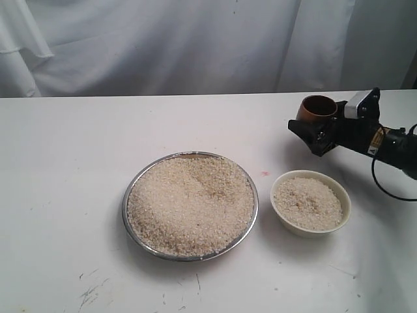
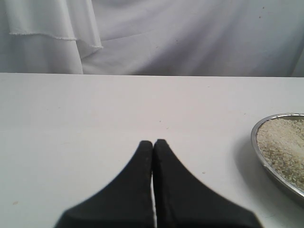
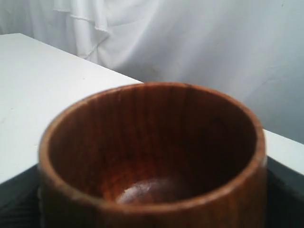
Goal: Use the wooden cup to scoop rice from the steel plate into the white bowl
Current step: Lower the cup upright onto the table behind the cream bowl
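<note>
Item one, wooden cup (image 1: 318, 107): orange-brown with upright grain, dark glossy inside, bottom bare, mouth up. My right gripper (image 1: 316, 132) is clamped on it at the far right, beyond the white bowl (image 1: 306, 228). Steel plate (image 1: 124, 207), mid-table and left of the bowl, carries a broad heap of pale rice (image 1: 190, 203), and the bowl holds more. My left gripper (image 2: 153, 146) has its jaws pressed together on nothing, over the table (image 2: 95, 109) left of the plate.
</note>
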{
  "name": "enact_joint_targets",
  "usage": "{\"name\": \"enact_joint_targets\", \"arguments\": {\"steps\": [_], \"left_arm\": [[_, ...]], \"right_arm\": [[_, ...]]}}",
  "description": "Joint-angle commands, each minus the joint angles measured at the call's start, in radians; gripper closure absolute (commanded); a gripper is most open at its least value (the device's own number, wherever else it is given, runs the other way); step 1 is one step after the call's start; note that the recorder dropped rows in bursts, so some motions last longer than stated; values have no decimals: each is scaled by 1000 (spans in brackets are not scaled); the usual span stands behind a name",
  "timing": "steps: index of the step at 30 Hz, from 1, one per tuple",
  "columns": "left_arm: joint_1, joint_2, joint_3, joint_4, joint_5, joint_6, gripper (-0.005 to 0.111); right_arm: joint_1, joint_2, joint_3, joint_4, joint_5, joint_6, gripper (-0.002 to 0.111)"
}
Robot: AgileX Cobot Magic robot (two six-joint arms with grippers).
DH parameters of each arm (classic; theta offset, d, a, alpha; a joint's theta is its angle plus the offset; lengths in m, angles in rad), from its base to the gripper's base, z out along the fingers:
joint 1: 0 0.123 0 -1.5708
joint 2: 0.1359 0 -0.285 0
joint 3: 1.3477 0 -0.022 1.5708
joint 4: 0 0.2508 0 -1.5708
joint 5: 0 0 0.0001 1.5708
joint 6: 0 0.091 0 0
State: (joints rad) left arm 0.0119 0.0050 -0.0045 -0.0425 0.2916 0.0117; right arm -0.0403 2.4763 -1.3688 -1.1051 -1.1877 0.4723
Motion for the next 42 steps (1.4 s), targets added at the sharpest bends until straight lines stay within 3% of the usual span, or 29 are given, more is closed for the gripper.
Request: {"name": "enact_joint_targets", "arguments": {"steps": [1, 13, 17, 24, 27, 34, 42], "left_arm": [[-2, -5, 5, -1, -6, -3, 107], [-2, -5, 5, -1, -6, -3, 107], [-2, -5, 5, -1, -6, -3, 107], [-2, -5, 5, -1, -6, -3, 107], [-2, -5, 5, -1, -6, -3, 107], [-2, -5, 5, -1, -6, -3, 107], [-2, -5, 5, -1, -6, -3, 107]], "right_arm": [[23, 20, -50, -24, -17, 28, 89], [80, 36, -55, -105, 71, 36, 86], [91, 38, -55, -105, 67, 36, 73], [92, 38, -55, -86, 69, 18, 35], [93, 38, -55, -79, 67, 18, 26], [99, 38, -55, -55, 64, 17, 16], [99, 18, -55, -45, 14, 17, 15]]}}
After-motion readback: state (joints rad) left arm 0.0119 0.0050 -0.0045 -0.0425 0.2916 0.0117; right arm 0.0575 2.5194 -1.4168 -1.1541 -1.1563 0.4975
